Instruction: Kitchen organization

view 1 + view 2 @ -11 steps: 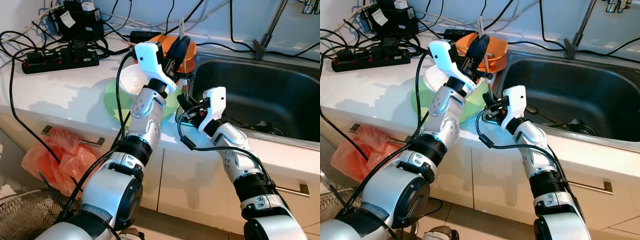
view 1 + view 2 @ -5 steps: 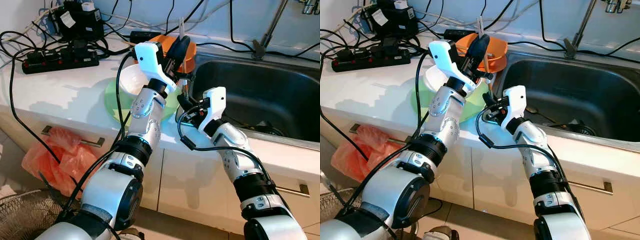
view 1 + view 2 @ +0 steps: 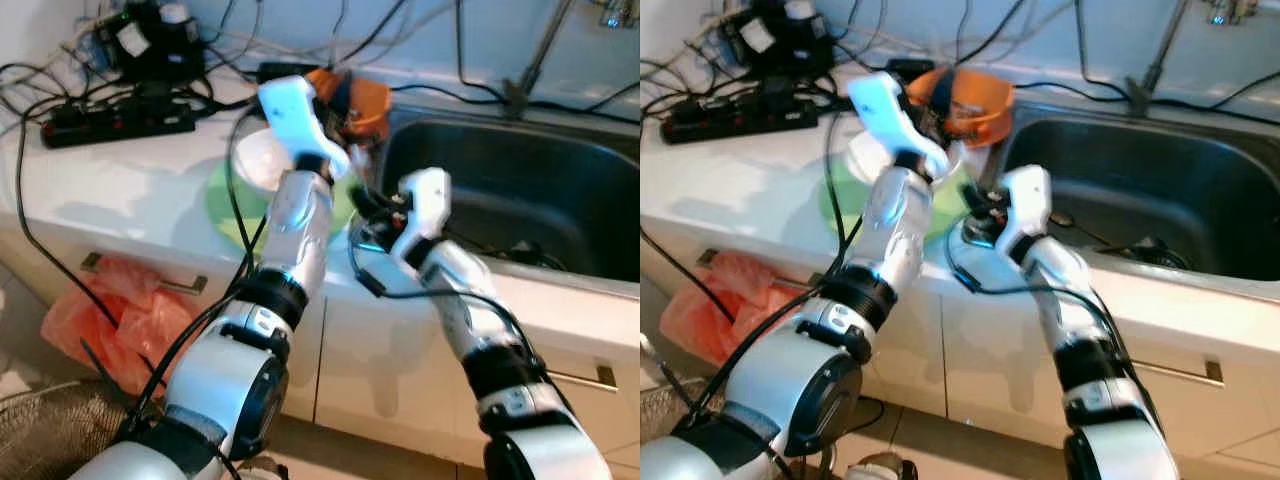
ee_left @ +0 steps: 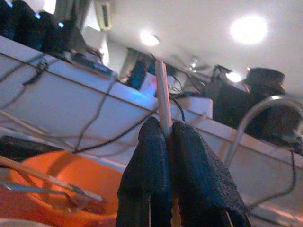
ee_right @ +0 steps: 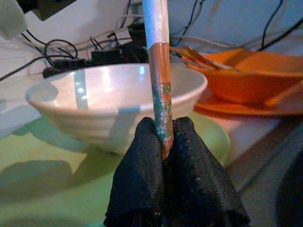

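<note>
A thin chopstick [image 5: 158,71], copper and white, stands between the white bowl and the sink. My right gripper [image 5: 163,130] is shut on its lower part just above the counter edge [image 3: 365,200]. My left gripper [image 4: 163,130] is shut on a chopstick [image 4: 162,99] higher up, in front of the orange bowl [image 3: 365,98]; it looks like the same stick, though blur hides the join. The white bowl [image 3: 258,160] sits on a green plate [image 3: 222,205]. The orange bowl rests on an orange plate [image 5: 265,106] and holds several utensils [image 4: 42,182].
A steel sink [image 3: 530,190] with a faucet [image 3: 535,55] lies to the right, with items near its drain. A black power strip [image 3: 110,118] and tangled cables crowd the back left of the counter. A red plastic bag [image 3: 105,310] hangs by the drawer handle below.
The head views have turned blurred. My left arm has shifted slightly to the left, and the right forearm has moved a little too. Both grips look unchanged.
</note>
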Available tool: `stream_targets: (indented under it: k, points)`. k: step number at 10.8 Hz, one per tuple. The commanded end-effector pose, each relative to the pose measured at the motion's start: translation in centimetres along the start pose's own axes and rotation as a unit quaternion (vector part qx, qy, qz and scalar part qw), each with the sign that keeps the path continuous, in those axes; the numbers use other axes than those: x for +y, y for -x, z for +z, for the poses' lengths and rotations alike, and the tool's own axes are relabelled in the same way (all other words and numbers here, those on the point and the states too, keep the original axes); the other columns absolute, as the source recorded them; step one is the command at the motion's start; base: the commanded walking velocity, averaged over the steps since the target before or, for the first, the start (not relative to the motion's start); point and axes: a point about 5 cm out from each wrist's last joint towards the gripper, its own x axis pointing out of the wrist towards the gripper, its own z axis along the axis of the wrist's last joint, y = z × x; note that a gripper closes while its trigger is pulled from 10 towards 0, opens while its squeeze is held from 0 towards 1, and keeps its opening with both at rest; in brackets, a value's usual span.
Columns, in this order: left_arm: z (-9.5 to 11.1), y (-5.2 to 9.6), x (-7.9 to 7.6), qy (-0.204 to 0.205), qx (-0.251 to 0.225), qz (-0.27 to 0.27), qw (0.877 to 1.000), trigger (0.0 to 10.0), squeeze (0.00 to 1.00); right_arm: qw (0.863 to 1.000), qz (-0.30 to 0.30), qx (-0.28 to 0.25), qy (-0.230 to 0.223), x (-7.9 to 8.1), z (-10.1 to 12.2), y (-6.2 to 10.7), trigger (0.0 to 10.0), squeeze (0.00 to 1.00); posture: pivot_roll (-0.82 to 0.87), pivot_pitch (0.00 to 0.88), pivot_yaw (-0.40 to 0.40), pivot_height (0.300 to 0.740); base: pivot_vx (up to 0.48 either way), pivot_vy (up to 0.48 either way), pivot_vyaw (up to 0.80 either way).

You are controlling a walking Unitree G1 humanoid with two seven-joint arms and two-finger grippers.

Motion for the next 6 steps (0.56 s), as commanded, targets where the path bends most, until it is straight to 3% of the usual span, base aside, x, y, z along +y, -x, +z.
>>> stream_targets:
  k: [1, 4, 5, 6]
  points:
    - [-1.9, 0.5, -8.9, 0.073, 0.043, -0.207, 0.975, 10.0, 0.0, 0.995, -0.056, -0.083, 0.006, -2.3, 3.4, 0.9, 10.0, 0.0, 0.15, 0.149, -0.025, 0.74, 0.0, 0.0, 0.0]
    - [-1.9, 0.5, -8.9, 0.073, 0.043, -0.207, 0.975, 10.0, 0.0, 0.995, -0.056, -0.083, 0.006, -2.3, 3.4, 0.9, 10.0, 0.0, 0.15, 0.149, -0.025, 0.74, 0.0, 0.0, 0.0]
    - [-3.3, 2.0, -4.0, 0.004, 0.076, -0.136, 0.988, 10.0, 1.0, 0.995, -0.071, -0.073, 0.007, -2.9, 2.9, 0.8, 10.0, 0.0, 0.15, 0.0, 0.0, 0.74, 0.0, 0.0, 0.0]
    - [-3.3, 2.0, -4.1, 0.0, 0.076, -0.131, 0.988, 10.0, 1.0, 0.995, -0.071, -0.073, 0.007, -3.0, 2.9, 0.7, 10.0, 0.0, 0.15, 0.0, 0.0, 0.74, 0.0, 0.0, 0.0]
